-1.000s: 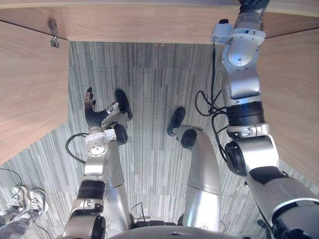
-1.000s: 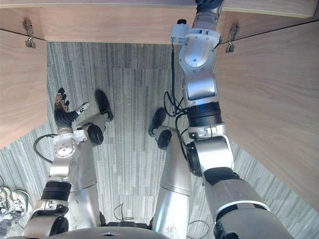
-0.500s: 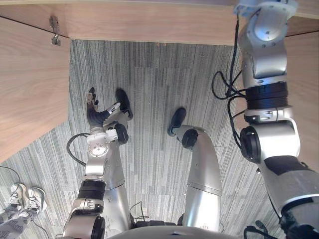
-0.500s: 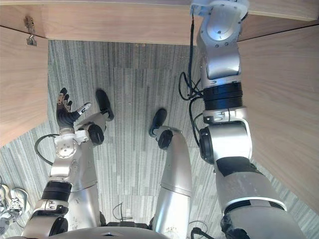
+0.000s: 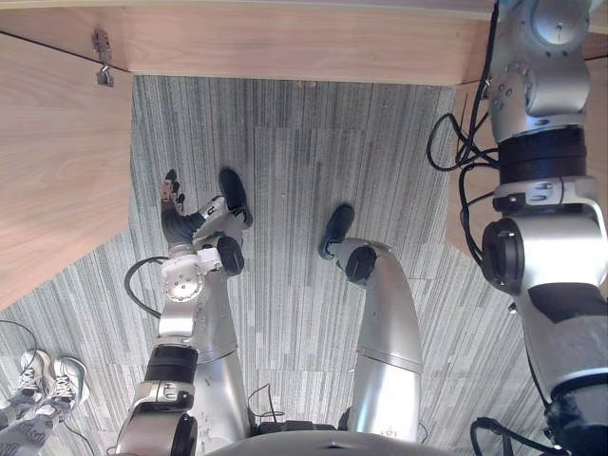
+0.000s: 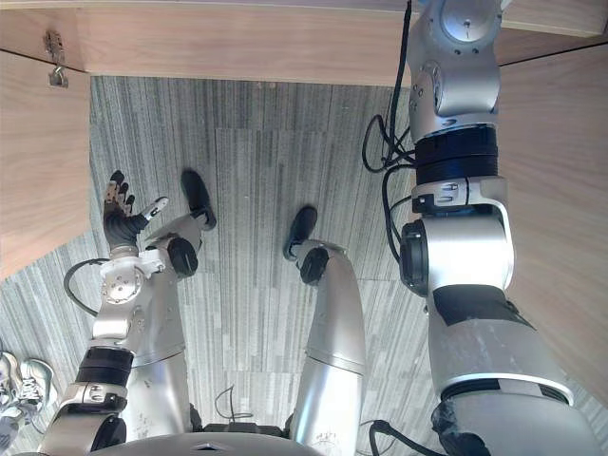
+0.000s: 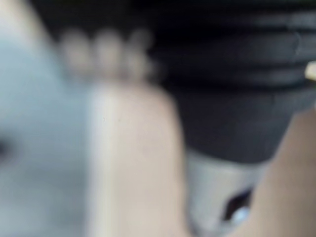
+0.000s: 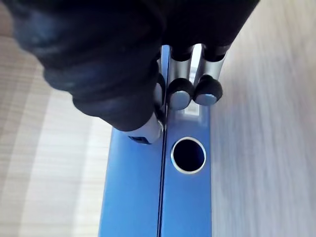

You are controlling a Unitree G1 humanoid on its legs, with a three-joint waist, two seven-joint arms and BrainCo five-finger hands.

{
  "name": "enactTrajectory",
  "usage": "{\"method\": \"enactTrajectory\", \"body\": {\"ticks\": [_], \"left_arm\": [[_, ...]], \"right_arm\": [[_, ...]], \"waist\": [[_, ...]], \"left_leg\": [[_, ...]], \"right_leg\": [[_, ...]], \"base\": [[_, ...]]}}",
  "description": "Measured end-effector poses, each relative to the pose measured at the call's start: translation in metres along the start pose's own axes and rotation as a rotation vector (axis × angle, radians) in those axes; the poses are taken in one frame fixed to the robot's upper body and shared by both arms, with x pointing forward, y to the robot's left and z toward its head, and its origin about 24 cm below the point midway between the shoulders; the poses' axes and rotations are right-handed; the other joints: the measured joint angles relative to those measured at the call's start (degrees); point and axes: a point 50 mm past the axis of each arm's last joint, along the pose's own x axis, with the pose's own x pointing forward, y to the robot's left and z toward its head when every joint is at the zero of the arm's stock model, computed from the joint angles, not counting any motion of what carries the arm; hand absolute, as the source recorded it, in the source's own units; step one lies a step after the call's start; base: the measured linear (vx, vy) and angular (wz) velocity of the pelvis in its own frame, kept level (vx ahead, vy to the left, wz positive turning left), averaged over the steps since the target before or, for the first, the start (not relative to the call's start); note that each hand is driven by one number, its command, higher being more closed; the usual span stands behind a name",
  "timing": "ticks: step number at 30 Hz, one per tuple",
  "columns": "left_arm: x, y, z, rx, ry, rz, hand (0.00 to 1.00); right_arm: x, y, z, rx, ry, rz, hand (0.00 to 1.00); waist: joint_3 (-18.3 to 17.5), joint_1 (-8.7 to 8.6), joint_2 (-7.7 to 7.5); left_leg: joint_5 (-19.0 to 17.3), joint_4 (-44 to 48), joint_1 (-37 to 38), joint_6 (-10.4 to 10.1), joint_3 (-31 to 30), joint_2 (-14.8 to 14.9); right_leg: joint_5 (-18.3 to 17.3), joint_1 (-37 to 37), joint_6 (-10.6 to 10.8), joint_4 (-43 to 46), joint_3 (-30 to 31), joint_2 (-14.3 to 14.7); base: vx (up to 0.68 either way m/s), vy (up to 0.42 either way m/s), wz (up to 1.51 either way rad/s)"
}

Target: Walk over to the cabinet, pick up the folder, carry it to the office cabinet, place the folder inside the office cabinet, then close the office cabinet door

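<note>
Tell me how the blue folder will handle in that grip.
Probably stiff: the folder shows straight edges, no sag. Its smooth surface could slip, since the right hand pinches it near one end. Held there, it may swing.

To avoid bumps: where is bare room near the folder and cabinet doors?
Bare light wood flanks the blue ring-hole folder in the right hand. Grey striped carpet is free between the left wooden door and right wooden door, where it is tight.

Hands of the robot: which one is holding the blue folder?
The right hand, pinching the blue folder at its edge; the left hand hangs open, holding nothing.
</note>
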Motion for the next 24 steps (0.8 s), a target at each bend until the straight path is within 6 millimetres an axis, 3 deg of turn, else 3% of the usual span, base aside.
{"method": "enactTrajectory", "body": {"ticks": [8,13,16,18,22,24], "left_arm": [[0.001,0.001,0.001,-0.003,-0.001,0.007,0.00],[0.002,0.001,0.001,-0.003,0.001,0.007,0.00],[0.003,-0.001,-0.001,0.003,0.014,0.004,0.00],[0.003,-0.004,-0.006,0.023,0.041,-0.001,0.00],[-0.002,-0.008,-0.018,0.075,0.084,-0.036,0.00],[-0.006,-0.008,-0.025,0.120,0.109,-0.048,0.00]], "right_arm": [[-0.002,0.006,0.001,0.020,-0.001,0.030,1.00],[-0.026,0.007,-0.004,0.014,-0.040,0.078,1.00],[-0.056,0.009,-0.011,0.019,-0.060,0.119,1.00],[-0.090,0.003,-0.022,-0.006,-0.063,0.147,1.00],[-0.136,-0.013,-0.031,-0.125,-0.081,0.169,1.00],[-0.171,-0.015,-0.038,-0.169,-0.059,0.201,1.00]], "waist": [[0.0,0.02,0.00],[0.0,-0.33,-0.02],[0.0,-0.57,-0.04],[0.0,-0.90,-0.02],[-1.4,-1.57,-0.09],[-2.2,-2.60,-0.17]], "left_leg": [[0.6,-1.2,2.5,0.0,0.8,0.7],[0.5,-1.1,4.8,0.0,1.0,1.1],[0.4,-1.6,7.2,-0.1,1.0,1.6],[0.0,-3.0,10.6,-0.8,1.4,1.5],[-0.3,-5.8,16.0,-0.7,1.5,1.1],[-0.2,-8.2,20.8,-1.0,2.0,0.7]], "right_leg": [[1.3,1.9,-0.1,-1.8,0.4,1.0],[1.4,4.2,-0.1,-1.9,0.5,1.3],[1.6,6.7,-0.2,-3.0,0.4,2.0],[1.4,10.1,0.2,-4.5,-0.1,2.1],[1.8,16.3,0.8,-8.5,-1.4,2.2],[2.5,21.4,1.1,-12.0,-1.9,2.5]], "base": [[-0.03,-0.004,-0.06],[-0.05,-0.015,-0.04],[-0.05,-0.026,-0.08],[-0.02,-0.009,0.00],[0.01,0.001,0.00],[0.07,0.003,-0.01]]}}
